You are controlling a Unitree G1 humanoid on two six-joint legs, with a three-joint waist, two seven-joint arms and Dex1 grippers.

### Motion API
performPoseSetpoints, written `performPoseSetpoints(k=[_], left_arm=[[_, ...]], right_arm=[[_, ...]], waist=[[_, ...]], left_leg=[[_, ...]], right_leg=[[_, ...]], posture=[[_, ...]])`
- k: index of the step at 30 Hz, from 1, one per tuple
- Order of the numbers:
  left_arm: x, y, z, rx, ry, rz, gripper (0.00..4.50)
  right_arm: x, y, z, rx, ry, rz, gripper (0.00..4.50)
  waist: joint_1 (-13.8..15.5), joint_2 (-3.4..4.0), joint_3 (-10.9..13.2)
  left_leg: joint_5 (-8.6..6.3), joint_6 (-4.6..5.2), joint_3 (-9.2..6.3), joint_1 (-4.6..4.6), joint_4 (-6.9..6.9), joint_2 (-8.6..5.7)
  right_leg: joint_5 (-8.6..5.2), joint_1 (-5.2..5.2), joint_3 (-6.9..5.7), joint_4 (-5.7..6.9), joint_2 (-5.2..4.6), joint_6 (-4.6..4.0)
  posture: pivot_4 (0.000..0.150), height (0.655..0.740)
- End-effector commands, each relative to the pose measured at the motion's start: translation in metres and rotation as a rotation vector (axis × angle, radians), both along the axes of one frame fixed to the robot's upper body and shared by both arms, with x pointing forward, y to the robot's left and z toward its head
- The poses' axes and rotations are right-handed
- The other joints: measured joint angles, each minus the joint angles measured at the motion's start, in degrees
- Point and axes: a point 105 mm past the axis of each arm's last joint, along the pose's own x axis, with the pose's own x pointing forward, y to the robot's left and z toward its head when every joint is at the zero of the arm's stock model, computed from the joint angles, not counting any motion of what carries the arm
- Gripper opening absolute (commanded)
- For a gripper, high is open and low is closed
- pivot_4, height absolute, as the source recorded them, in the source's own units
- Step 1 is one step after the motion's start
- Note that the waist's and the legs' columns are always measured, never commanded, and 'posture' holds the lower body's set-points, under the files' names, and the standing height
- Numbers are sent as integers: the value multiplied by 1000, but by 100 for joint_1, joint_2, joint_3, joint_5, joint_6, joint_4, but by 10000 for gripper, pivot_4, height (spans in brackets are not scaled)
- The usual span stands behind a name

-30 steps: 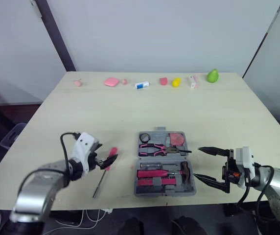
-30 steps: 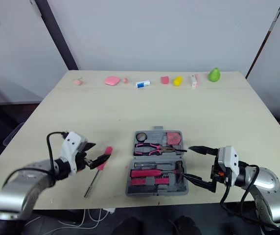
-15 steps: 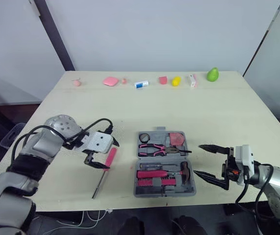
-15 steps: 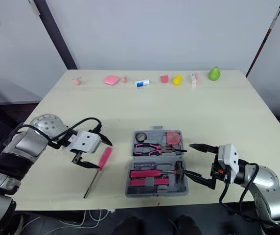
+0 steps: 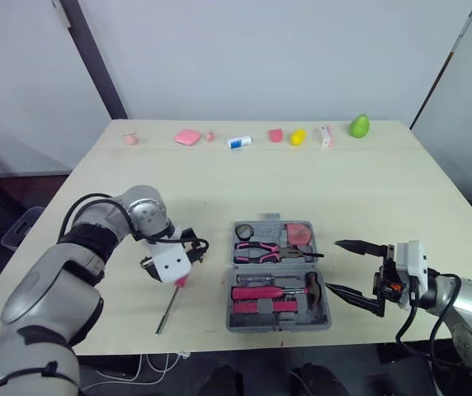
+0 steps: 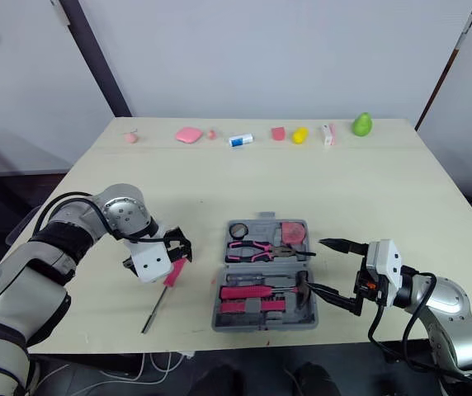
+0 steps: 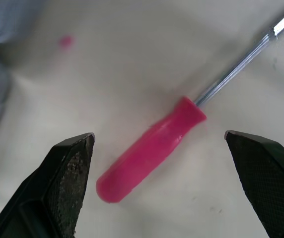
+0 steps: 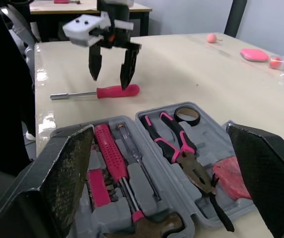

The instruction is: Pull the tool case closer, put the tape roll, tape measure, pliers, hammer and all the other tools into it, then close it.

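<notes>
On a pale table (image 5: pixel 368 190) by a white wall (image 5: pixel 261 58), left gripper (image 7: pixel 159 136) gapes over the screwdriver (image 7: pixel 152 153), right gripper (image 5: pixel 333 265) gapes beside the case (image 5: pixel 279 326).

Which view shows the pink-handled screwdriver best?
Left wrist view: the pink-handled screwdriver lies large between the open fingers of the left gripper. Eye views show it small, partly hidden; right wrist view shows its full length, distant.

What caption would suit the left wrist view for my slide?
Open left claw poised over the pink-handled screwdriver lying on the table.
</notes>
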Motion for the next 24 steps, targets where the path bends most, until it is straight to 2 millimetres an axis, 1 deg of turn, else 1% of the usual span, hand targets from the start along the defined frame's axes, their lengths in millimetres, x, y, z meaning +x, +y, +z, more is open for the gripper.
performPoseSetpoints(k=[1, 4, 8, 12, 17, 18, 20, 22, 23, 24], left_arm=[[3, 4, -2, 69, -28, -92, 44764], [5, 4, -9, 89, -41, -141, 44764], [1, 3, -19, 77, -19, -165, 44764], [-1, 5, -26, 80, -12, -177, 44764], [0, 2, -31, 62, -19, -181, 44764], [-1, 1, -33, 55, -14, -189, 42452], [-4, -1, -37, 47, 3, -202, 36424], [-7, -1, -40, 50, 20, -218, 27886], [-8, -1, -41, 51, 26, -223, 21890], [-9, -1, -43, 52, 34, -225, 18335]], right_arm=[[-1, 1, 11, -1, -46, 9, 45000], [-1, 2, 11, -2, -46, 9, 45000], [-1, 2, 11, -2, -46, 9, 45000], [-1, 1, 11, -4, -46, 6, 45000], [-1, 1, 12, -3, -48, 0, 45000], [-1, 1, 12, -4, -48, -1, 45000], [-2, 1, 11, -7, -47, -4, 45000], [-2, 0, 11, -10, -47, -6, 45000], [-2, 0, 12, -10, -47, -7, 45000], [-2, 0, 12, -11, -47, -8, 45000]], waist=[[-3, -1, 0], [-5, -1, 0], [1, -5, 2], [0, -5, 2], [1, 3, -3], [1, 5, -4], [4, 16, -10], [25, 23, -14], [31, 24, -15], [37, 26, -17]], left_leg=[[0, 0, 0, 1, 0, 0], [0, 0, 0, 1, 0, 0], [0, 0, -1, 0, 0, 0], [0, 0, -1, 1, 0, 0], [0, 1, -1, 22, 0, 0], [0, 1, -1, 23, 0, 0], [0, 1, 0, 25, 0, 0], [0, 1, 1, 27, 0, -2], [0, 1, 1, 27, 0, -3], [0, 1, 1, 28, 0, -3]], right_leg=[[0, 0, 0, 0, 0, 0], [1, 0, 1, 0, 0, 1], [1, 0, -1, 1, -1, 1], [1, 1, -1, 2, -2, 2], [1, 17, -1, 8, -2, 1], [1, 18, -1, 9, -2, 1], [1, 20, 0, 9, -2, 2], [1, 23, 0, 8, -3, 2], [1, 24, 0, 8, -5, 2], [1, 25, 1, 8, -5, 2]], posture=[[1500, 7400], [1500, 7400], [1500, 7400], [1500, 7400], [1500, 7400], [1500, 7400], [1500, 7400], [1500, 7400], [1500, 7400], [1500, 7400]])
